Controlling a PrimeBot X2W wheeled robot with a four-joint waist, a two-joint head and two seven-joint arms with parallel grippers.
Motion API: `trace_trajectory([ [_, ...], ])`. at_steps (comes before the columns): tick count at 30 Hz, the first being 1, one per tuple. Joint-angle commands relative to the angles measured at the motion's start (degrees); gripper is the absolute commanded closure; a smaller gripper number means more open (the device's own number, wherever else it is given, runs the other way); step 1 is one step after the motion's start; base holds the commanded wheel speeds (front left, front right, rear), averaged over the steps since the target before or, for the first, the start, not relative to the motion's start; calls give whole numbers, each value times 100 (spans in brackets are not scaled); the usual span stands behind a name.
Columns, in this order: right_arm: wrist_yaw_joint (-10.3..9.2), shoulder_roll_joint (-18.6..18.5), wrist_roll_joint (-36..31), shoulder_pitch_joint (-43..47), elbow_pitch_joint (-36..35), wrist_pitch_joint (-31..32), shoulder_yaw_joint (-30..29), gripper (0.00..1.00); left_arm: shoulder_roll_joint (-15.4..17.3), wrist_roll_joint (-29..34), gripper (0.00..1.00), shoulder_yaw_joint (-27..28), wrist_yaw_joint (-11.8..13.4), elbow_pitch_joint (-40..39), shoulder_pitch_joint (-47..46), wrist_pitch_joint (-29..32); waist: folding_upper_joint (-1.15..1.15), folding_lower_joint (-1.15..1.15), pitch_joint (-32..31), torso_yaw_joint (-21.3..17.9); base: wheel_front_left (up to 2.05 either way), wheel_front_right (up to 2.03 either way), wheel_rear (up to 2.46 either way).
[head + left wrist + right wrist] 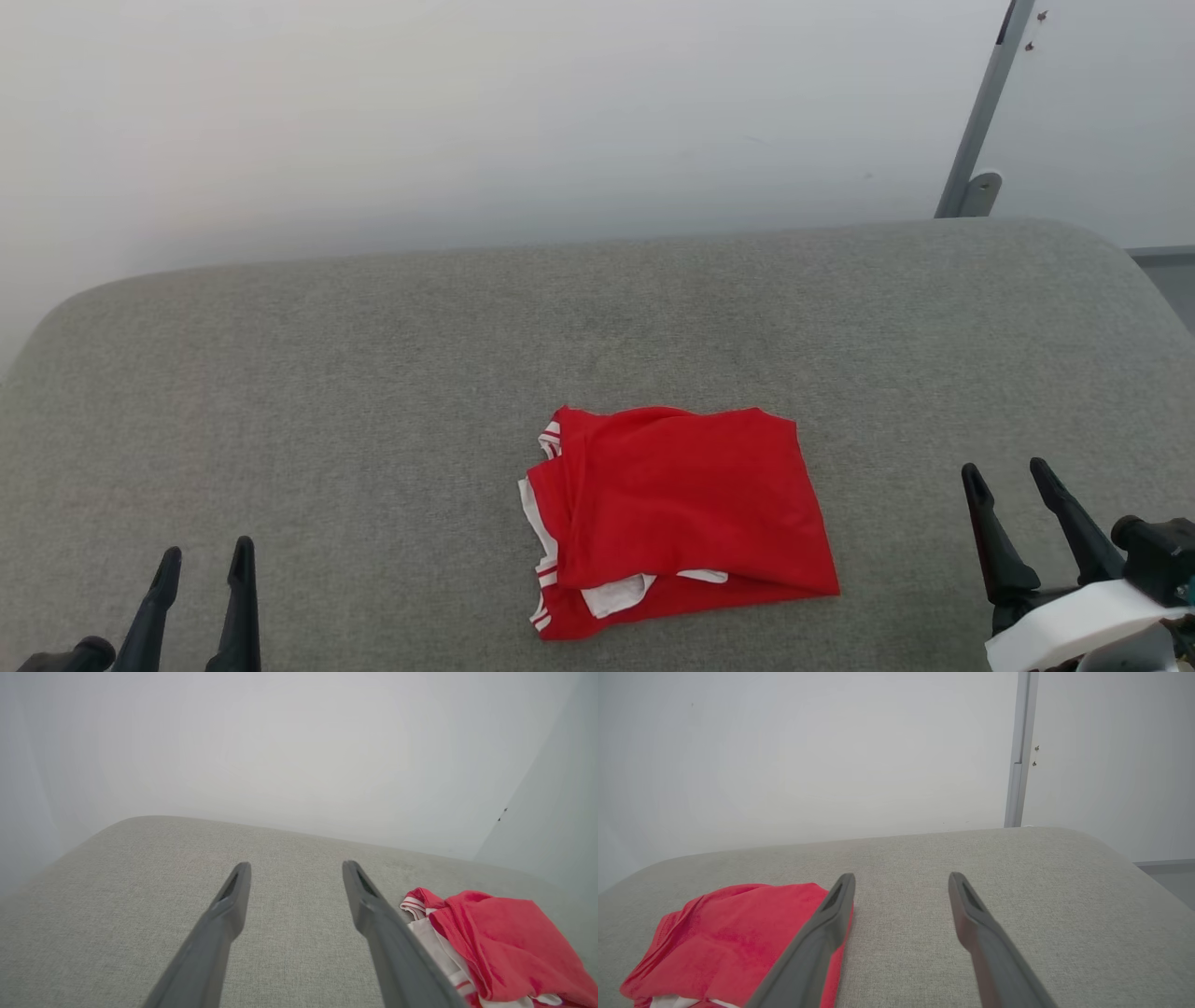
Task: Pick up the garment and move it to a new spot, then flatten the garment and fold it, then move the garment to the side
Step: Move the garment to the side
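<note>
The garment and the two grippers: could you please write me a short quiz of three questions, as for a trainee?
1. True or false: the garment lies on the grey fabric surface, and no gripper touches it.
2. The left gripper is: A) open and empty, B) shut on the garment, C) shut and empty.
3. In the head view, which gripper is nearer to the garment?
Key: 1 true; 2 A; 3 the right gripper.

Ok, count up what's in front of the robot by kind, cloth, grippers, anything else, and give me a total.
Red garment: 1
Grippers: 2 (left gripper, right gripper, both open and empty)
Grey padded surface: 1
Grey metal post: 1
Total: 5
</note>
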Motion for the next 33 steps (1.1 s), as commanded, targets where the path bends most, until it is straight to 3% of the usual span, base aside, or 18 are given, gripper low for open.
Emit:
trace_trajectory([
  [1,-3,16,1,13,-33,24,2,0,12,33,0,-21,-18,-15,-38,-27,0,0,2,23,0,0,0],
  [11,-3,-92,205,-314,-14,487,245,0,26,203,0,-1,-18,-106,-97,-27,0,0,74,247,0,0,0],
  [22,-4,-800,822,-1183,382,2383,1246,0,31,312,0,-124,-18,-246,-213,-27,0,0,296,805,0,0,0],
  [29,-3,-1234,1257,-1591,679,3644,1578,0,-4,297,0,-270,-17,-265,-411,-27,0,0,632,1171,0,0,0],
  [33,-3,-1319,1441,-1760,743,4040,1640,0,-18,253,0,-318,-17,-250,-527,-27,0,0,800,1298,0,0,0],
])
